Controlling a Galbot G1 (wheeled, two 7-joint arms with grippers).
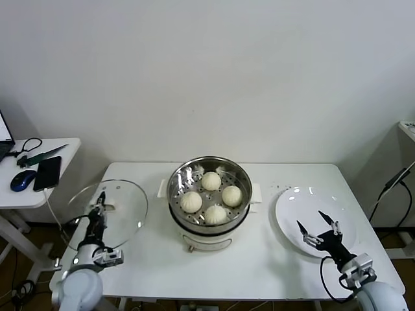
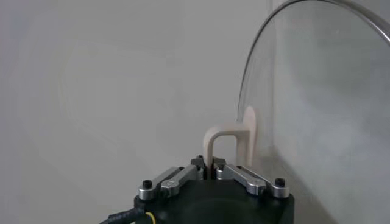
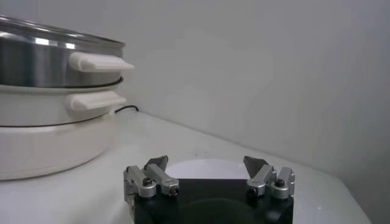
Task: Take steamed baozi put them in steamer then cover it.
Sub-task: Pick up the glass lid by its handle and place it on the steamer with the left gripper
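Right, loading's done: all four baozi (image 1: 211, 181) sit on the perforated tray in the steamer (image 1: 209, 194), centre of the table (image 1: 259, 259). Covering step is in hand. Left gripper (image 1: 98, 208) is clenched on the white handle (image 2: 226, 139) of the cover (image 1: 110, 214), which is tilted up at the table's left edge; whether its rim is fully clear of the table is hard to tell. Right gripper (image 1: 318, 225) hangs released over the empty plate (image 1: 314, 220), idle. Next, I'd guess: carry the lid right, level it, centre over the pot rim, lower, let go.
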